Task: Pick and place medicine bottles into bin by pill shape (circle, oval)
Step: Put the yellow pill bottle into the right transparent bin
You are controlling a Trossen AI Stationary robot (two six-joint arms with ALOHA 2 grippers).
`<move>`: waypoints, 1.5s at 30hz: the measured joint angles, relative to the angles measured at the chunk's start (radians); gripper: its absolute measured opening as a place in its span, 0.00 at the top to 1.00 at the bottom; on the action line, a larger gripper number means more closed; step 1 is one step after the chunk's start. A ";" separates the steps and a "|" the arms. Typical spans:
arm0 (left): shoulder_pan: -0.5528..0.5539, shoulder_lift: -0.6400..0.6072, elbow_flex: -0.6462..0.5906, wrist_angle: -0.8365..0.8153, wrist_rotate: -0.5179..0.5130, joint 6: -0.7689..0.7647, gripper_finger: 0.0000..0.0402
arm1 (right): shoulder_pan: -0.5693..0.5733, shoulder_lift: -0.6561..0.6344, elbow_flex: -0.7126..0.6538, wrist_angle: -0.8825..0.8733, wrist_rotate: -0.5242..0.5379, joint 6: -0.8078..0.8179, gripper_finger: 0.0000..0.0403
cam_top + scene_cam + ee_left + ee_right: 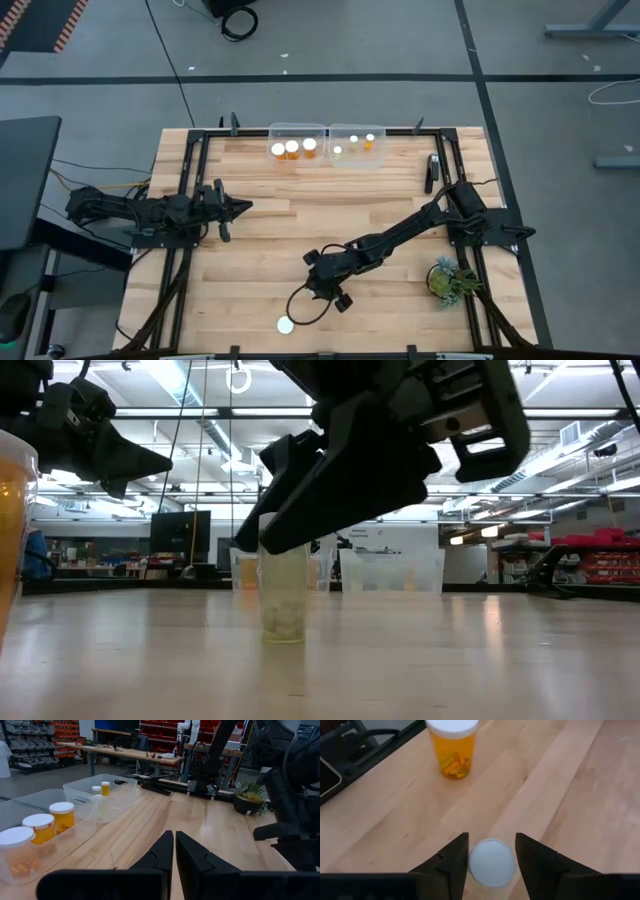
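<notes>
Our right gripper [491, 851] hangs low over the near middle of the table [400, 305], fingers spread, with a white-capped bottle [492, 862] standing upright directly between them. In the right wrist view the cap sits centred in the gap, with a sliver of room on either side, so we judge nothing is pinched yet. The bottle's long axis is vertical and the fingers flank it on both sides; a straight squeeze should do, with little or no sideways correction.

A little beyond, toward the near edge, a second bottle [453, 747] stands upright, filled with orange-yellow pills, well clear of the fingers.

Our left gripper [174, 851] waits at the left side of the table, fingers pressed together, much farther from both loose bottles, so the right arm is plainly the one to take them.

At the far edge sit the two clear bins [326, 131], bottles already in each.
</notes>
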 joint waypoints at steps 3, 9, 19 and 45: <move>0.000 0.000 0.000 0.000 0.000 0.000 0.92 | 0.000 -0.003 0.000 -0.012 0.031 0.000 0.63; 0.000 0.000 0.000 0.002 0.000 0.000 0.92 | -0.007 -0.028 0.001 -0.044 0.066 -0.003 0.67; 0.000 0.006 0.000 -0.003 0.000 0.000 0.94 | -0.029 -0.121 0.001 -0.165 0.186 -0.040 0.66; 0.000 0.013 0.000 -0.006 0.000 0.000 0.93 | -0.342 -0.432 0.000 -0.418 0.214 -0.045 0.66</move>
